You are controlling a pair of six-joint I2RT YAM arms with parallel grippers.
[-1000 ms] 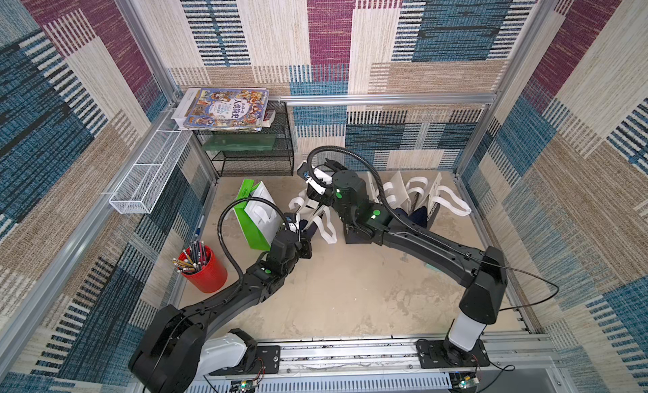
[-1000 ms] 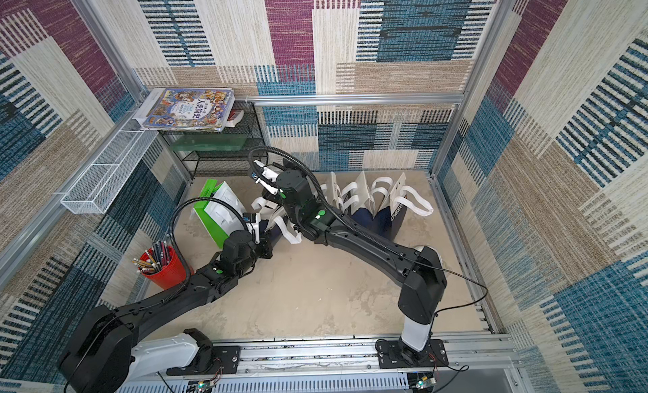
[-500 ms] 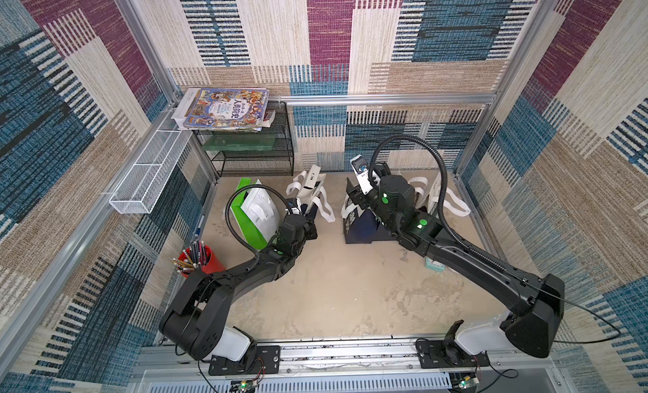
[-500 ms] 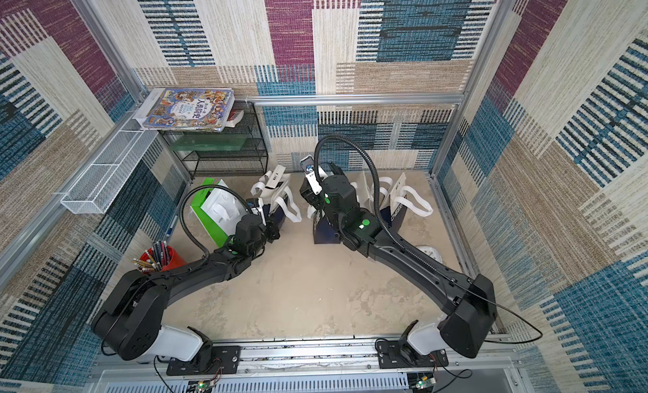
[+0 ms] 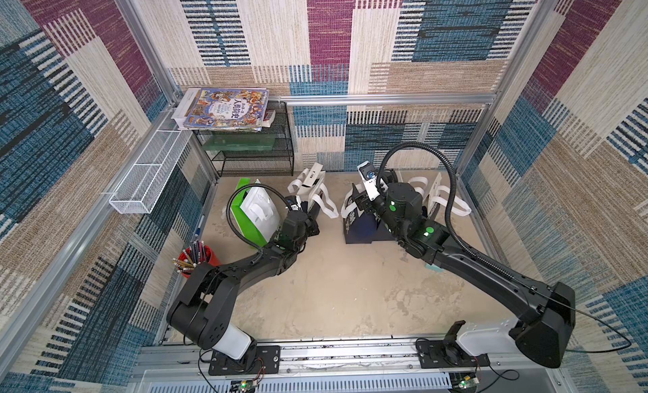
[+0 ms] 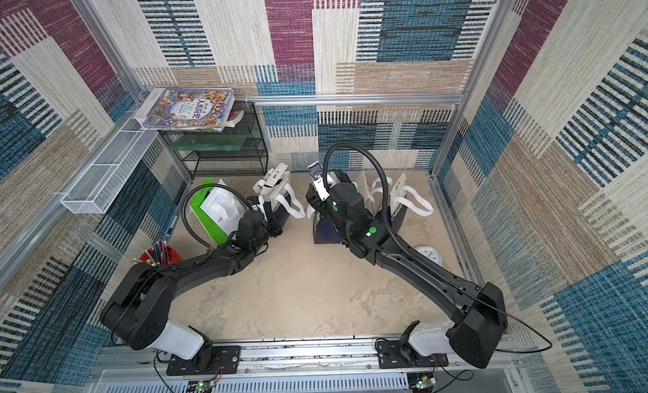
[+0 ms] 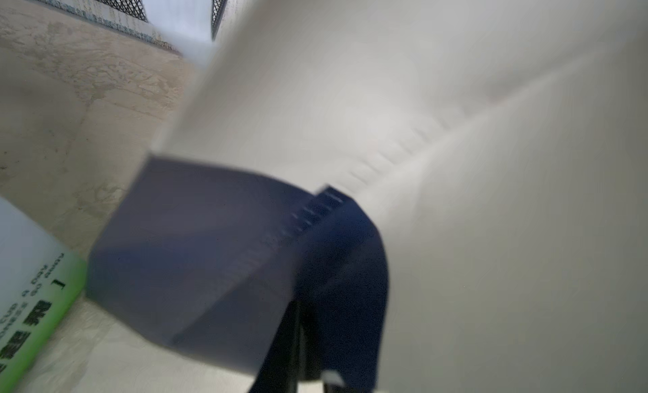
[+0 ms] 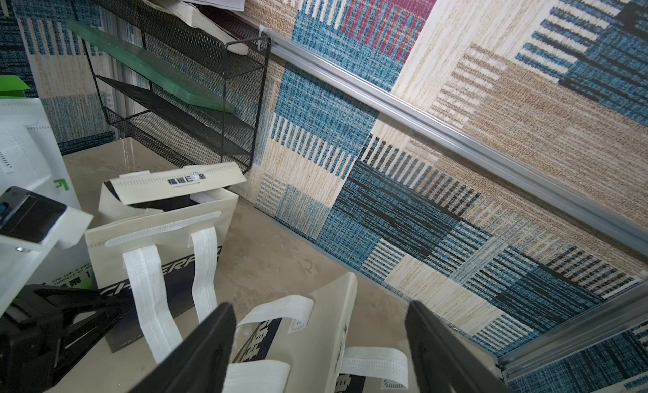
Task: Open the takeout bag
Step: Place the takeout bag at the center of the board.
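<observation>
Takeout bag stands on tabletop, just beside green-white bag, top flap up. Left tool is at its navy lower side, prob. to steady it. Jaw state: nearly closed, left wrist view blurred. Right tool has jaws apart, empty, over 2nd bag. Right wrist view best shows flap's print.

Walls: patchwork of blue, maroon, beige and cream stripes. Table: mottled beige. Takeout bag mid-frame: cream over navy, white handles. Shopping bag left of it: white and green. Pencil cup lower left: red. Shelf: black mesh. Basket: white mesh.
</observation>
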